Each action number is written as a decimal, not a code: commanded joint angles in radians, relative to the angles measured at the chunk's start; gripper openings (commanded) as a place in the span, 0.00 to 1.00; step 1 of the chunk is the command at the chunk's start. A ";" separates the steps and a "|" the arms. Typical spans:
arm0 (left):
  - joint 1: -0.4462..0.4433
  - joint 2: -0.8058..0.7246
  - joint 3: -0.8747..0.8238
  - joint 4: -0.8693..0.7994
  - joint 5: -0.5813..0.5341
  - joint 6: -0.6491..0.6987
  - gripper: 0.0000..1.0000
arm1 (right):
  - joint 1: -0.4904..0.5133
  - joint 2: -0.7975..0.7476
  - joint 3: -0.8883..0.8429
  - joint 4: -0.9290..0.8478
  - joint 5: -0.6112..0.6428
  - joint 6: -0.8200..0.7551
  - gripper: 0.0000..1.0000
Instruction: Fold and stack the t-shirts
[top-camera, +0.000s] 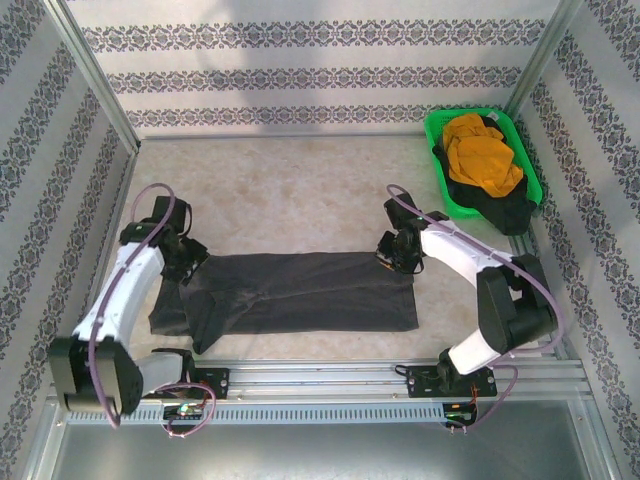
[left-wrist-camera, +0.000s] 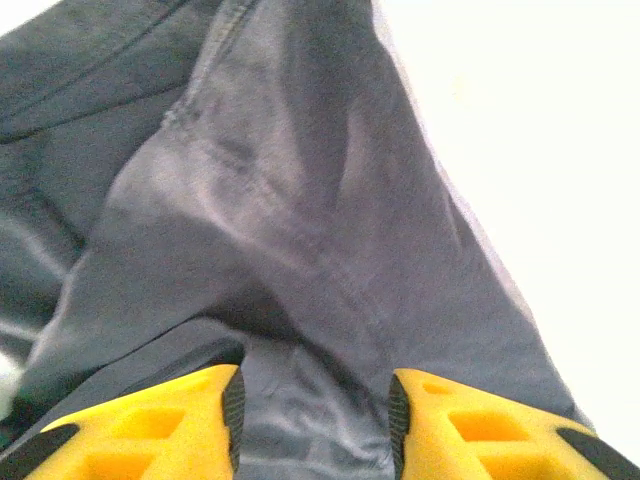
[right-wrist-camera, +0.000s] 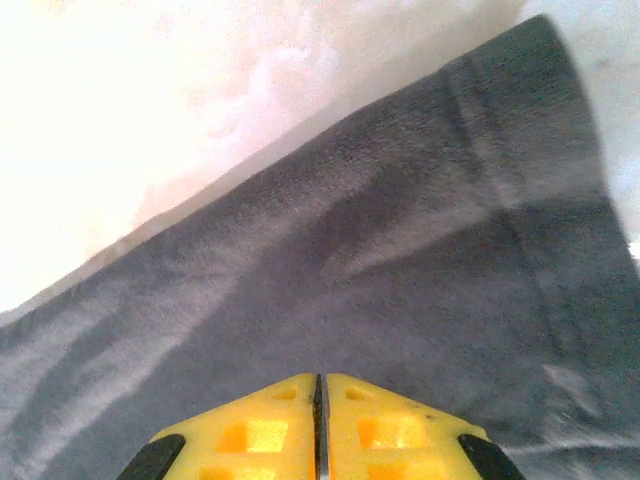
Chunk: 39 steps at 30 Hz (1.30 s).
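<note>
No text, label, brand, number or sign can be read anywhere in these views.

The pale beige bench (top-camera: 300, 190) carried two things directly. A dark charcoal grey cloth t-shirt (top-camera: 300, 290), folded into a long flat band, lay stretched between the left pincer (top-camera: 185, 265) and the right pincer (top-camera: 400, 255), with one end at each. A looser flap of it spread out on the near side of the left pincer. A bright green plastic basket (top-camera: 436, 155) stood well beyond the right pincer and off to its right, in the bench's far corner.
</note>
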 joint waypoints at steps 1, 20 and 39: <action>0.031 0.141 -0.010 0.194 0.048 -0.004 0.37 | 0.011 0.076 0.005 0.053 -0.021 0.086 0.10; 0.358 0.471 -0.032 0.333 0.078 0.162 0.28 | -0.030 0.372 0.224 -0.175 0.041 0.115 0.08; 0.289 0.726 0.332 0.377 0.192 0.129 0.32 | -0.204 0.853 1.091 -0.399 -0.062 -0.087 0.13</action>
